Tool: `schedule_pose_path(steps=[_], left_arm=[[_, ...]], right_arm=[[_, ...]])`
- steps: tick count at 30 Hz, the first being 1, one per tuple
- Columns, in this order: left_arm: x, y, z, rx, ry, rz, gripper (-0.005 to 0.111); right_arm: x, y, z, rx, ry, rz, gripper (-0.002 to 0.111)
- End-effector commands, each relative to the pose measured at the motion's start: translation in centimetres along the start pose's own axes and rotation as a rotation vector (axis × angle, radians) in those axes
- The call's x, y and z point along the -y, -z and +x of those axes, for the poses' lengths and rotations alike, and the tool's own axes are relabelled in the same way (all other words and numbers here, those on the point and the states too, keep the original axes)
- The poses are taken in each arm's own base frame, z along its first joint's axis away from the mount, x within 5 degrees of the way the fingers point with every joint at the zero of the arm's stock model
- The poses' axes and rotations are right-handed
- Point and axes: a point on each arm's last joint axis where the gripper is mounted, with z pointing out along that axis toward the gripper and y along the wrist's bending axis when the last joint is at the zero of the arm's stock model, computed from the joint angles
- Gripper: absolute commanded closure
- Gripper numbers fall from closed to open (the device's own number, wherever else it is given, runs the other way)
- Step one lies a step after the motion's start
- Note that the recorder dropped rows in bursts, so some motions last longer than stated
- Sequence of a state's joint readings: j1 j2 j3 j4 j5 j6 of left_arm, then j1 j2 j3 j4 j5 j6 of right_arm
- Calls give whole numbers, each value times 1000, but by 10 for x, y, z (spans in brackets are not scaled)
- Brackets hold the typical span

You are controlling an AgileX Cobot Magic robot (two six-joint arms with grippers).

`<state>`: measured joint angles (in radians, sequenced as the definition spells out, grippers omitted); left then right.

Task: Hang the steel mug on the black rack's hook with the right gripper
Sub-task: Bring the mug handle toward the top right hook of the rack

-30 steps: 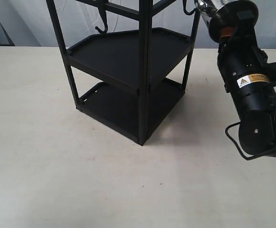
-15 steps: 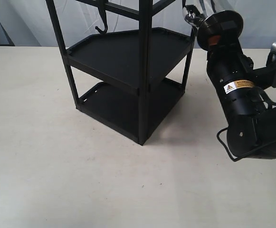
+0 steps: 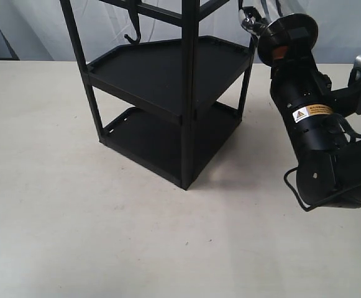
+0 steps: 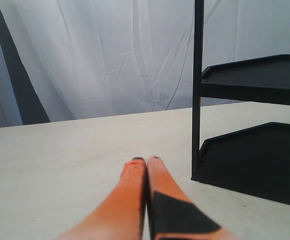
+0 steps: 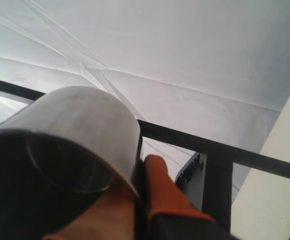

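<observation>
The black rack (image 3: pixel 181 74) stands mid-table. My right gripper (image 5: pixel 141 172) is shut on the steel mug (image 5: pixel 80 135), pinching its wall: one orange finger (image 5: pixel 159 190) is outside and the other is inside the rim. In the exterior view much of the mug (image 3: pixel 250 23) shows, at the rack's upper right corner beside a small hook (image 3: pixel 243 11). Whether the handle sits on that hook I cannot tell. The rack's crossbar (image 5: pixel 194 137) runs just behind the mug. My left gripper (image 4: pixel 145 161) is shut on nothing, well above the table, away from the rack.
A second hook (image 3: pixel 132 30) hangs from the rack's upper left crossbar. The right arm's black body (image 3: pixel 310 118) with its yellow label leans over the table right of the rack. White curtains hang behind. The pale table (image 3: pixel 105 236) spreads in front.
Between one second and half a second ago the right arm swung left, bringing the mug down to the rack's right corner hook. It has held still since.
</observation>
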<state>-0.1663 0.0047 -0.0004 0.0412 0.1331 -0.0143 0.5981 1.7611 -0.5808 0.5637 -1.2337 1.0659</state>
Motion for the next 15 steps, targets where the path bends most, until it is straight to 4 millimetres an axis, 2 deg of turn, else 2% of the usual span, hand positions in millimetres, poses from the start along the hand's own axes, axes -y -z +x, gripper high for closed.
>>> schedule_pose_path(steps=[1,4,9,11,15], left_arm=[[0,0,-1,10,0,4,105],[0,0,-1,10,0,4,105],[0,0,-1,10,0,4,105],[0,0,-1,10,0,4,105],[0,0,-1,10,0,4,105]], right_arm=[[2,-1,7,-54,43,8,109],[2,-1,7,-53,43,7,102],[2,-1,6,-52,43,4,72],[2,-1,6,-52,43,4,63],[1,-1,7,-55,44,2,62]])
